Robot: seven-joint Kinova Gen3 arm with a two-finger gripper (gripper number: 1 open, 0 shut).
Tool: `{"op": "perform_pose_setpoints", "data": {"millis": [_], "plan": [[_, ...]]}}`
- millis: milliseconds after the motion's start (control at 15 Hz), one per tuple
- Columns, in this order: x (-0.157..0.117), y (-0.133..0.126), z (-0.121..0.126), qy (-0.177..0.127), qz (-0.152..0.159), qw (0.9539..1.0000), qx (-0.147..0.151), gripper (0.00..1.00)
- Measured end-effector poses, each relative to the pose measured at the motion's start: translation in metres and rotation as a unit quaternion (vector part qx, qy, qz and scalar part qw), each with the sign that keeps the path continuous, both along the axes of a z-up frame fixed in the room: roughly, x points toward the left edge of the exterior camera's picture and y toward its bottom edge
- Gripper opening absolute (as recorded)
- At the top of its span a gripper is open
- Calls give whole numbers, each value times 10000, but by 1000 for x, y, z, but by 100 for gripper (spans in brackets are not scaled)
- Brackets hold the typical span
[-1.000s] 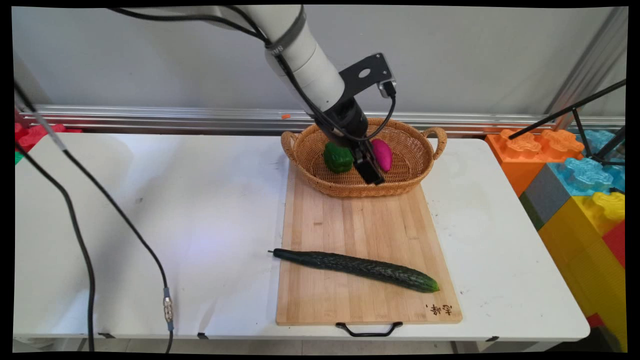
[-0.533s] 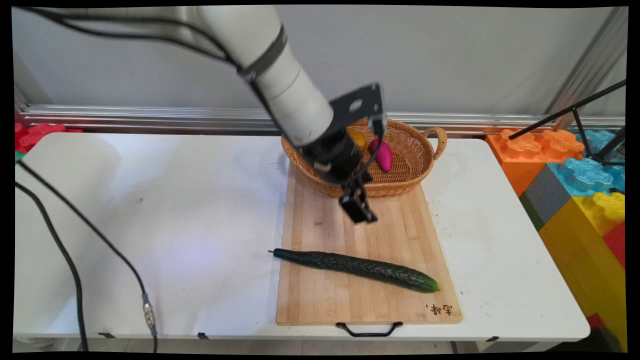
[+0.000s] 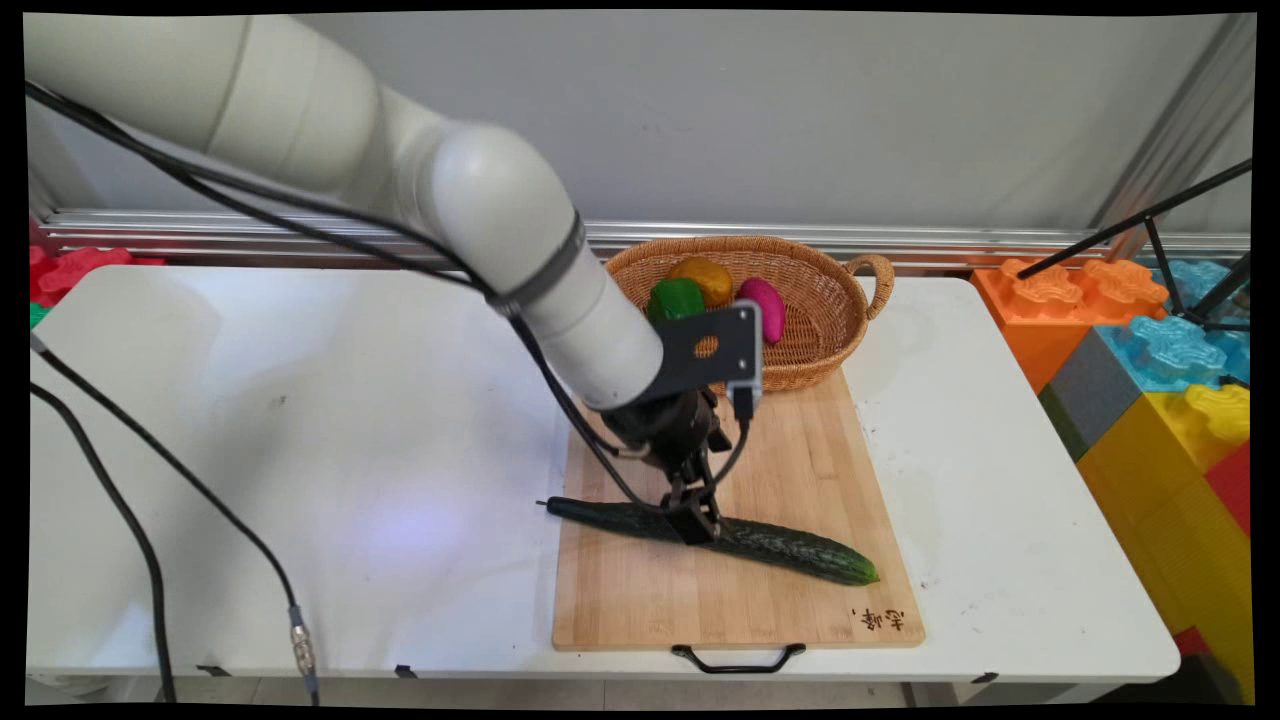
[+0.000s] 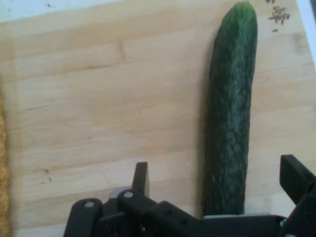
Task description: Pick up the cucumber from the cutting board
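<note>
Cucumber (image 4: pixel 230 108) lies on the cutting board (image 3: pixel 800 470), between the spread fingers (image 4: pixel 142 178) of the claw (image 3: pixel 697 527).

The only writing in view is a small dark mark burned or stamped into the wooden cutting board (image 3: pixel 735 600), at its near right corner just past the tip of the cucumber (image 3: pixel 760 540). In the main view it looks like two or three brush-style characters, possibly Chinese, but they are too small to read. The hand view catches the same mark at its top edge, beside the cucumber's end, again not legible.
</note>
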State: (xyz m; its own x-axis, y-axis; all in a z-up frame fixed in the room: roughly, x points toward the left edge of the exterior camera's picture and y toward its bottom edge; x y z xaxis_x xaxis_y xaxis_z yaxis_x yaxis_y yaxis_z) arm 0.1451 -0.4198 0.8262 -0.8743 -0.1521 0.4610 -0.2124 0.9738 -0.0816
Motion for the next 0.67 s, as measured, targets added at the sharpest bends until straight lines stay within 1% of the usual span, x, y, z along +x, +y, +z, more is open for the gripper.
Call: {"op": "perform_pose_setpoints", "data": {"millis": [333, 667], "plan": [[-12, 7, -28, -54, -86, 9998, -168, 100], [-20, 10, -46, -110, -197, 9992, -317, 100]]}}
